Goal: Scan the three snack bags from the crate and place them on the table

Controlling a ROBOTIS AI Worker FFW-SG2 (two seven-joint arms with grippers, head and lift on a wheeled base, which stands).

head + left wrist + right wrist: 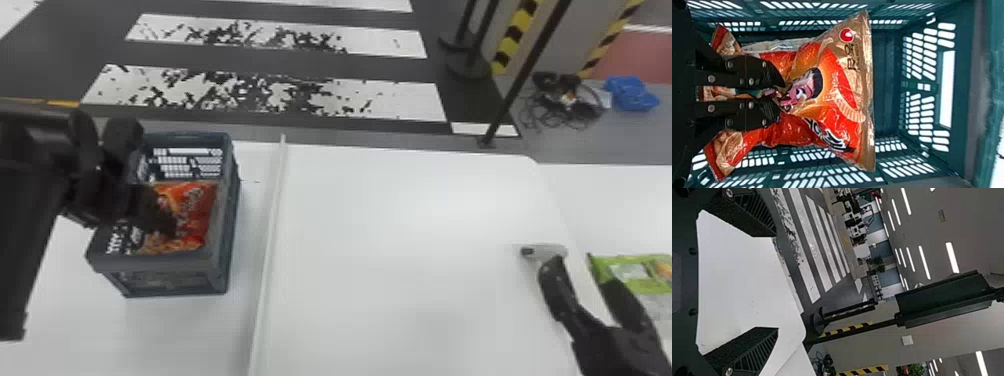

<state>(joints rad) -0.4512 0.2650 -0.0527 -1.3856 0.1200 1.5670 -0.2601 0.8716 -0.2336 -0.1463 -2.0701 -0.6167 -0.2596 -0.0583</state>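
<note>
Snack bag [844, 105] in red and gold is pinched by the left gripper [167, 229] inside the slatted crate [155, 262]; the right gripper [581, 273] stands wide near a green snack bag [635, 280].

- The fingers [744, 346] stand wide apart, with the white surface [746, 278] showing between them.
- Beyond the surface, white stripes [809, 286] cross the dark floor [796, 280].
- A black post [856, 333] bears a dark panel [942, 301].
- Yellow-and-black bands [864, 370] and tangled cables [819, 362] show past the surface.
- Strip lights [952, 257] glow overhead.
</note>
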